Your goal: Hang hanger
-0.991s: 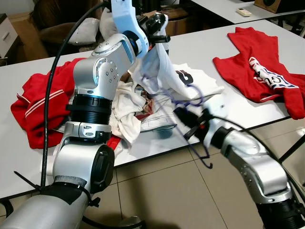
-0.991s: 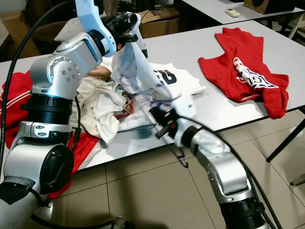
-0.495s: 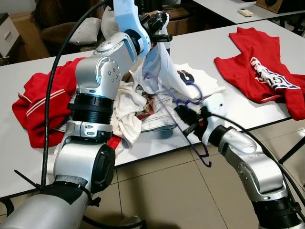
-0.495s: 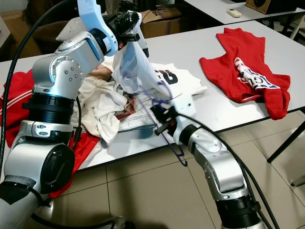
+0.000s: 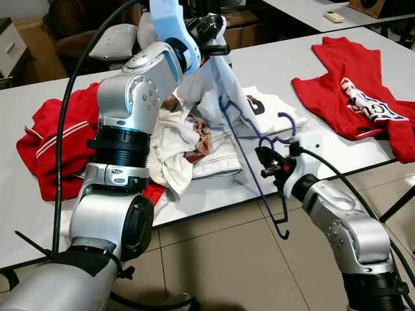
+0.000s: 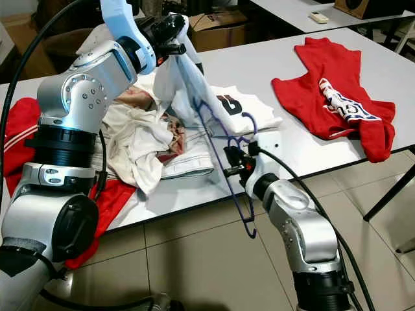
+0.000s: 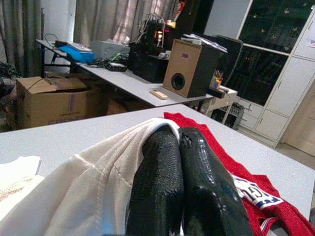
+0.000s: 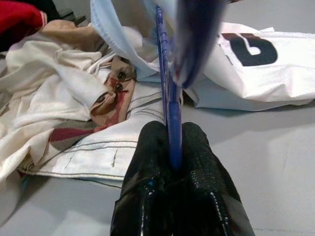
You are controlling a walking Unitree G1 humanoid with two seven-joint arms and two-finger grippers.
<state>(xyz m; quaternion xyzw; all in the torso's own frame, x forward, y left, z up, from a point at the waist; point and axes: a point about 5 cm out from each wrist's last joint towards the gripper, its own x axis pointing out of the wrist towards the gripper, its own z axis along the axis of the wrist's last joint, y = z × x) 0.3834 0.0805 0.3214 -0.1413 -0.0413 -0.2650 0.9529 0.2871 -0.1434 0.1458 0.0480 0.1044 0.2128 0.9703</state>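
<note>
My left gripper (image 5: 217, 35) is raised over the table and is shut on the edge of a white shirt (image 5: 217, 81), which hangs down from it; the black fingers (image 7: 162, 172) pinch the cloth (image 7: 93, 182). My right gripper (image 5: 272, 166) is at the table's front edge, shut on a thin blue hanger (image 8: 169, 110). The hanger stands steeply tilted. Its upper end reaches into the hanging shirt's lower opening and its lower end (image 5: 283, 233) dangles below the table edge.
A heap of white and patterned clothes (image 5: 185, 139) lies under the held shirt on the grey table (image 5: 279, 65). A white shirt with a black number (image 5: 262, 107) lies beside the heap. Red garments lie at the left (image 5: 52, 142) and right (image 5: 337, 91). Tiled floor is in front.
My right gripper has moved right with the hanger, which now stands steeper with its upper end higher at the shirt. The left gripper still holds the shirt up.
</note>
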